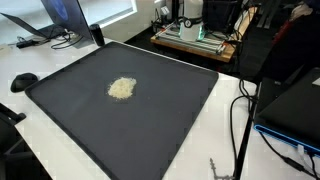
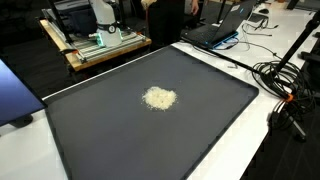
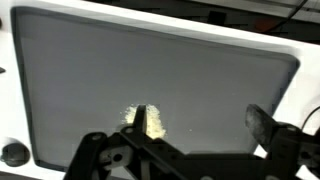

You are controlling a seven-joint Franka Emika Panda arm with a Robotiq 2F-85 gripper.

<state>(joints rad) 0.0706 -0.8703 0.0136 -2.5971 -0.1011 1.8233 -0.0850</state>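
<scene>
Matte dark rectangular mat (image 1: 170, 120); pale grainy heap (image 1: 121, 88); tool (image 3: 200, 115) spread wide

The small heap of pale crumbly grains (image 3: 153, 123) lies on the dark square fabric mat (image 3: 150, 60) atop the white table (image 3: 8, 100), at nine o'clock from my gripper (image 3: 198, 115), with a black computer mouse (image 3: 14, 153) off the mat at eight o'clock.
</scene>
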